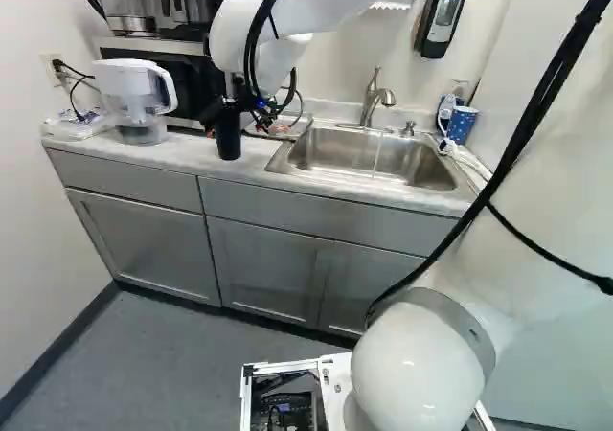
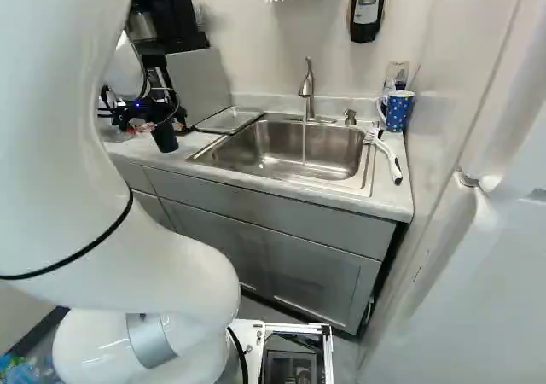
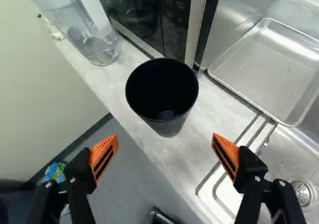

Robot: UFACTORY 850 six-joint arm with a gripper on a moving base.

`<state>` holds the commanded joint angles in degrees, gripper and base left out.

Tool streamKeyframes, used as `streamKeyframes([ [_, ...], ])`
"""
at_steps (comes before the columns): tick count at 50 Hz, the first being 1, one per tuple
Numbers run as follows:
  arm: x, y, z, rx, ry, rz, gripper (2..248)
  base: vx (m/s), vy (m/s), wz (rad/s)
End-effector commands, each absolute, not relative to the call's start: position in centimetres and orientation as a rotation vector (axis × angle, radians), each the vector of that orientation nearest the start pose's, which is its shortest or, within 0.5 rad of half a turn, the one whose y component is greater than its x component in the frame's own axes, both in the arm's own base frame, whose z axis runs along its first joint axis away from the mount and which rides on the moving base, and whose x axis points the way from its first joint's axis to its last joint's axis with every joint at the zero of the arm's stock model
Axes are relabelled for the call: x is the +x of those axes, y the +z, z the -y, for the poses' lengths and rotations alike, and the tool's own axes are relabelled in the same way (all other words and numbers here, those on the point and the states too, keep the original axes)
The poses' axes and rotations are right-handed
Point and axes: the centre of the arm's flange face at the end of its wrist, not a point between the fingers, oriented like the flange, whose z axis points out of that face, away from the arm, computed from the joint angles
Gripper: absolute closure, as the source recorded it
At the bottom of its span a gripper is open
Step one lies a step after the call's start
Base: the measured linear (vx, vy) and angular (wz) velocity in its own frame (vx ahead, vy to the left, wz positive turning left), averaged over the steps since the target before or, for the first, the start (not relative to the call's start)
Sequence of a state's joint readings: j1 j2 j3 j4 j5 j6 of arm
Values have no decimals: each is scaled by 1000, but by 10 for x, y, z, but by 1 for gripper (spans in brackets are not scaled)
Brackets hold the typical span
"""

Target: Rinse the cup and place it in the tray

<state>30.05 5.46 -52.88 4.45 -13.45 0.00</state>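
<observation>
**On the counter, dark cup stands upright ahead of the open gripper**

Near the front edge of the counter (image 1: pixel 206 156), the black cup (image 3: pixel 162 97) stands with its mouth up, between the sink (image 2: pixel 286 149) and the clear pitcher (image 1: pixel 134 101). Its inside is visible down to the bottom, and the tray does not hold it.

Over the counter is the gripper (image 1: pixel 235 117), close to this cup. In the wrist view, the jaws of the gripper (image 3: pixel 165 138) stand wide apart, one on each side of the near part of the cup. The orange pads (image 3: pixel 103 157) do not touch it, and nothing is gripped.

Beside the sink lies the metal tray (image 3: pixel 269 67), flat, with its corner close to the sink rim. From the faucet (image 2: pixel 308 81) a thin stream of water (image 2: pixel 304 141) falls into the sink.

Behind the cup is a microwave (image 3: pixel 174 22), with the pitcher near its front. At the other side of the sink, in the right base view, a blue dotted mug (image 2: pixel 398 111) stands on the counter, and near it lies a white-handled brush (image 2: pixel 389 156). Higher, on the wall, hangs a soap dispenser (image 2: pixel 367 7).
</observation>
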Motion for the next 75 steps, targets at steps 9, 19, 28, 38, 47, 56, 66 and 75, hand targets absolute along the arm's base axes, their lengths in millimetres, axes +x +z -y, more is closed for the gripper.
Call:
streamKeyframes([
  [9, 406, 585, -238, -2611, -1090, 608, 3, 0, 0, 0],
  [19, 408, 577, -241, -2590, -1127, 605, 3, 0, 0, 0],
  [28, 410, 570, -243, -2569, -1160, 602, 3, 0, 0, 0],
  [38, 410, 562, -246, -2545, -1196, 600, 3, 0, 0, 0],
  [47, 411, 555, -248, -2523, -1229, 597, 3, 0, 0, 0],
  [56, 411, 548, -250, -2500, -1263, 595, 3, 0, 0, 0],
  [66, 411, 541, -252, -2472, -1303, 591, 3, 0, 0, 0],
  [75, 410, 535, -254, -2445, -1338, 589, 3, 0, 0, 0],
])
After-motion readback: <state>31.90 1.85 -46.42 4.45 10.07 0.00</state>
